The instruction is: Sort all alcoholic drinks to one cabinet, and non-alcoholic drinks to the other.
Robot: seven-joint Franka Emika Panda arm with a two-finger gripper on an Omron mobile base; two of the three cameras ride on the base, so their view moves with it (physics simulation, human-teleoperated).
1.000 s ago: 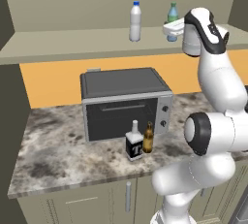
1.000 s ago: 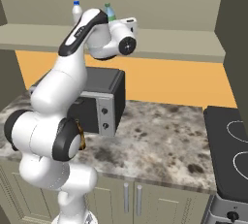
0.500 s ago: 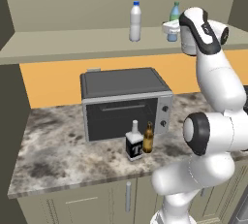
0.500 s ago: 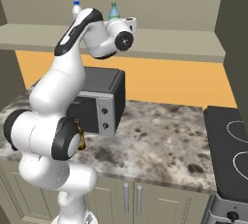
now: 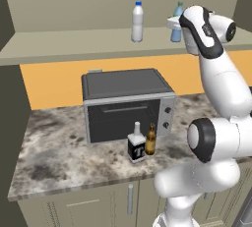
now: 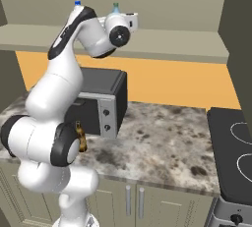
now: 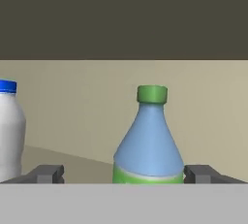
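My jaws [image 7: 123,173] stand spread wide, one tip on either side of the blue bottle with the green top [image 7: 148,140], and the left tip is clear of it; nothing is held. The bottle stands upright on the cabinet shelf [image 5: 74,44], bearing its own weight, so I judge it set in place (the gap on the left side supports this). In the hand view the white bottle with the blue cap [image 7: 9,128] stands at the left, apart from the blue one and also upright on the same shelf. Both non-alcoholic drinks are thus grouped in one cabinet, which is the arrangement the task calls for.

Below the shelf, on the desk [image 5: 59,162], the two alcoholic drinks wait in front of the microwave [image 5: 125,103]. The square bottle with the black "T" label [image 5: 136,145] stands upright near the desk's front edge, and the brown beer bottle [image 5: 150,140] stands just beside it on its right, slightly behind. Their close spacing matters for the next pick: I judge that open jaws coming down on one could nudge the other, so an approach from the free side is advisable.

Farther off to the right of the desk, the right base view shows a dark cooktop [image 6: 234,142], which plays no part in the sorting.
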